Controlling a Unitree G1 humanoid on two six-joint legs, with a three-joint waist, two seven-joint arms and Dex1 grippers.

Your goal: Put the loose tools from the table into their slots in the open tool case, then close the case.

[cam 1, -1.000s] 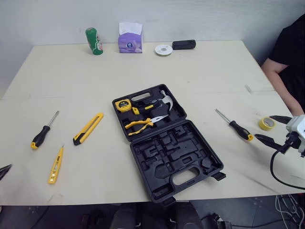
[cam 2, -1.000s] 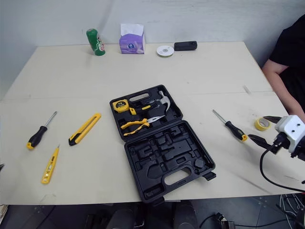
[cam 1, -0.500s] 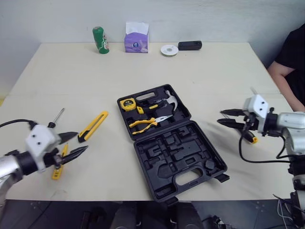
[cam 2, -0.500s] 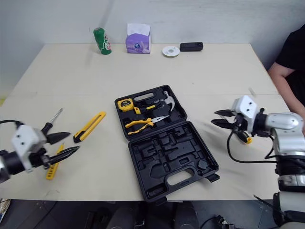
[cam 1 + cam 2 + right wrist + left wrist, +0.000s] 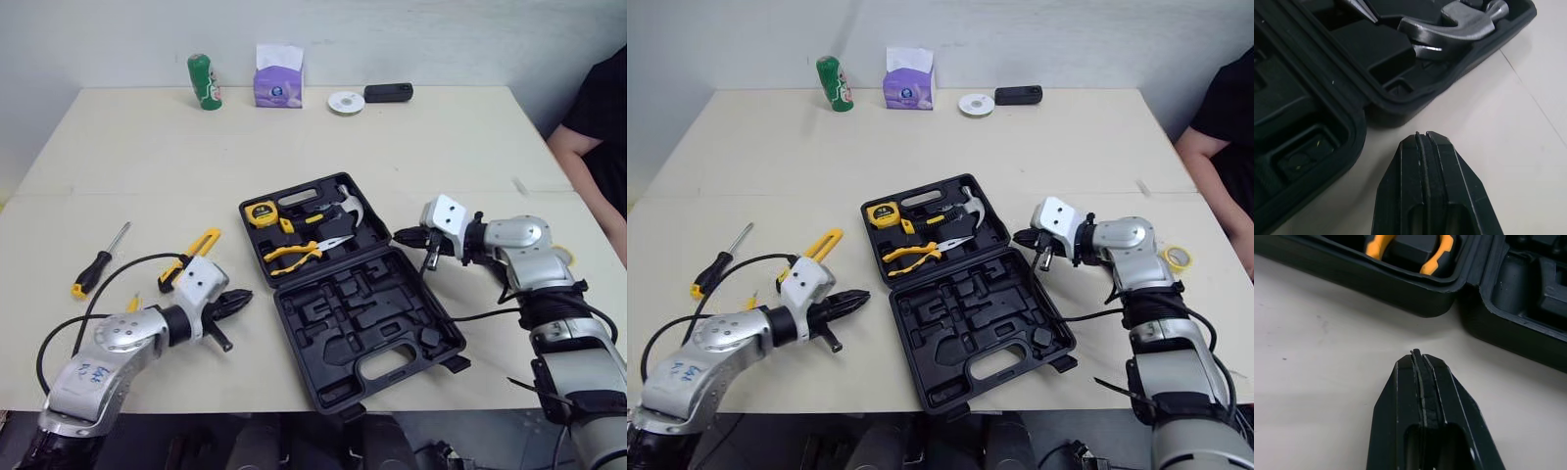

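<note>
The black tool case (image 5: 364, 323) lies open mid-table. Its far half holds a yellow tape measure (image 5: 260, 212), a hammer (image 5: 345, 206) and yellow-handled pliers (image 5: 292, 256); the slots of the near half are bare. My left gripper (image 5: 247, 294) is shut and empty, low over the table just left of the case, pointing at it. My right gripper (image 5: 398, 235) is shut and empty at the case's right edge, near the hammer head (image 5: 1459, 22). A black-and-yellow screwdriver (image 5: 96, 264) and a yellow utility knife (image 5: 199, 246) lie on the left; my left arm partly hides the knife.
Along the far edge stand a green can (image 5: 204, 81), a purple tissue pack (image 5: 277, 83), a white disc (image 5: 345, 102) and a black device (image 5: 388, 92). A yellow tape roll (image 5: 1178, 258) lies beyond my right arm. A person (image 5: 600, 127) sits at the right.
Both arms have swung in from the table's sides to the case, and both grippers have gone from open to shut. The camera has shifted slightly.
</note>
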